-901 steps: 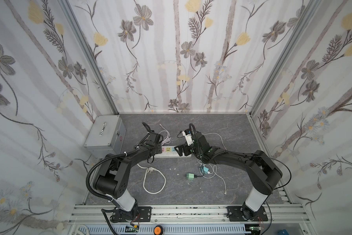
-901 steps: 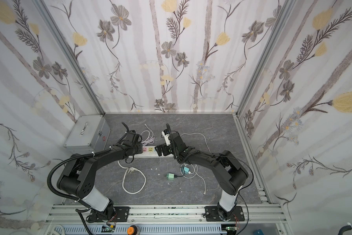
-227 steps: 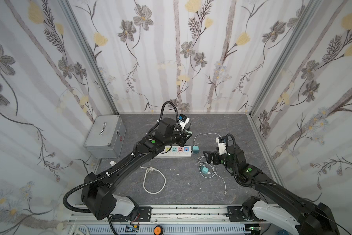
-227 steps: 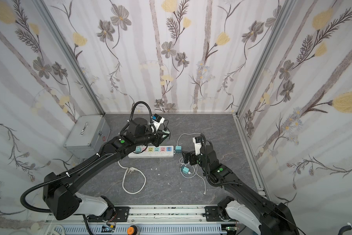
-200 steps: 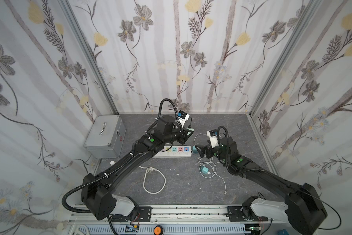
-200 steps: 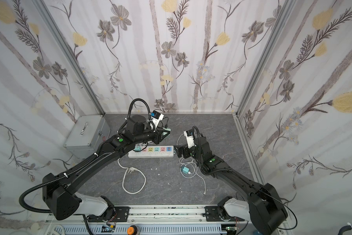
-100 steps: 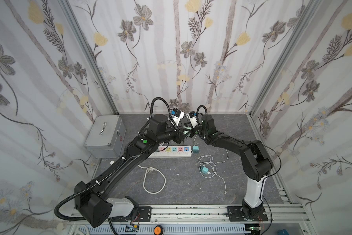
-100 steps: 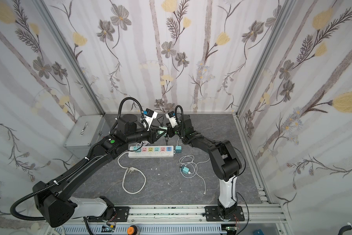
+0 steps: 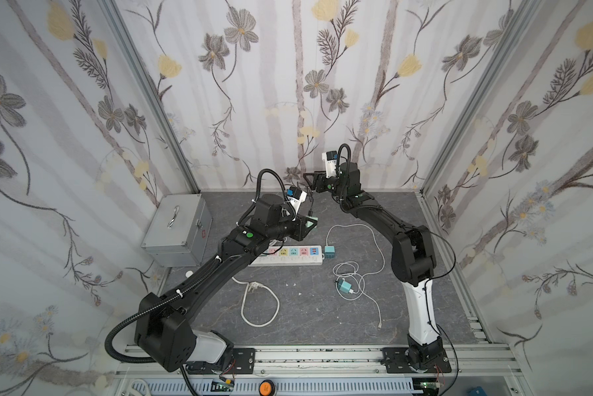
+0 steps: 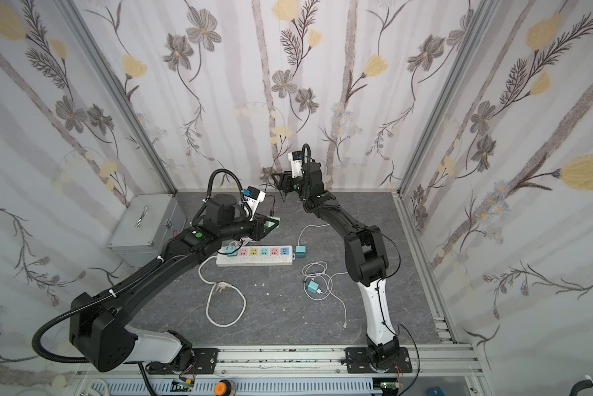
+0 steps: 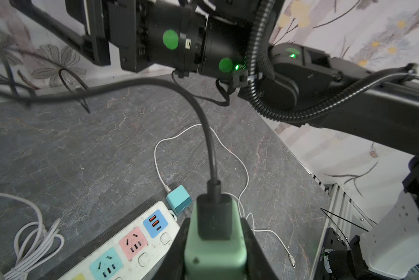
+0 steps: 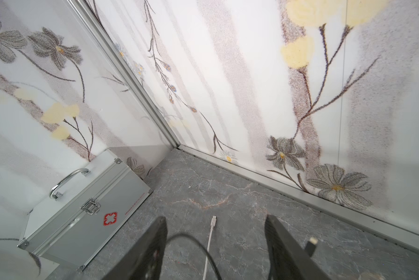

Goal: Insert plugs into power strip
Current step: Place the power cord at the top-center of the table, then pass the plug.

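My left gripper [image 11: 215, 221] is shut on a mint green plug [image 11: 215, 244] with a black cable [image 11: 203, 116], held above the far side of the power strip [image 9: 288, 255]. The strip is a white bar with pastel sockets [image 11: 131, 242]. One teal plug [image 9: 329, 251] lies against the strip's right end. Another teal plug [image 9: 345, 285] lies nearer the front among white cable. My right gripper [image 9: 309, 180] is raised by the back wall and open. The black cable loops between its fingers [image 12: 155, 240] without being pinched.
A grey metal box [image 9: 178, 228] with a handle stands at the back left. The strip's thick white cord [image 9: 254, 301] loops toward the front with its three-prong plug. A loose white cable end [image 12: 213, 220] lies on the table under my right gripper. Patterned walls close three sides.
My right arm swung from the middle of the table up to the back wall beside the left gripper, and its jaws narrowed somewhat. My left arm drew back a little with the green plug.
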{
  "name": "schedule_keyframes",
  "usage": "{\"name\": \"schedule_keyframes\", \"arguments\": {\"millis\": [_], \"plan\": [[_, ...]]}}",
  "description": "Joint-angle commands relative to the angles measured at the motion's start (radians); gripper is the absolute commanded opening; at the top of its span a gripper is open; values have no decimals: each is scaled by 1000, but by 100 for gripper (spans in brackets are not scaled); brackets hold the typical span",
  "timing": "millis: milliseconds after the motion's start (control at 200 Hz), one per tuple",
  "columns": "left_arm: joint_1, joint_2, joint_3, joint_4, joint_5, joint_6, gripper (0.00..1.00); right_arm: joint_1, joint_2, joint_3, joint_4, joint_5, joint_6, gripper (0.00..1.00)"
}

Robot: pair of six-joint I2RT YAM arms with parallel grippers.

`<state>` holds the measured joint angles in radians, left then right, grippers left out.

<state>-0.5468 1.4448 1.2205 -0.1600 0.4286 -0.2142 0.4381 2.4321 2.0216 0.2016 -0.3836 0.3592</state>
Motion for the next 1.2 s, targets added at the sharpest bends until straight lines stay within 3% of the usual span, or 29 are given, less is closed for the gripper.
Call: {"name": "schedule_keyframes", "arguments": {"millis": [0, 120, 320, 525, 859, 1039, 1194], "plan": [[26, 75, 35, 34, -18, -13, 0, -3, 74, 126, -106, 47, 24, 67], [50, 175, 88, -1, -54, -19, 0, -3, 93, 141, -215, 121, 12, 71], [62, 242, 111, 12, -26, -51, 0, -7, -77, -174, -113, 159, 34, 78], [62, 229, 94, 14, -29, -64, 0, -14, -289, -430, -149, 179, 37, 86], [62, 227, 54, 70, 25, -69, 0, -25, -643, -862, -32, -23, 31, 93], [62, 243, 63, 91, 21, -104, 0, -15, -703, -992, 184, -202, 126, 93], [63, 246, 62, 110, 48, -143, 0, 8, -676, -1030, 339, -225, 232, 90]]}}
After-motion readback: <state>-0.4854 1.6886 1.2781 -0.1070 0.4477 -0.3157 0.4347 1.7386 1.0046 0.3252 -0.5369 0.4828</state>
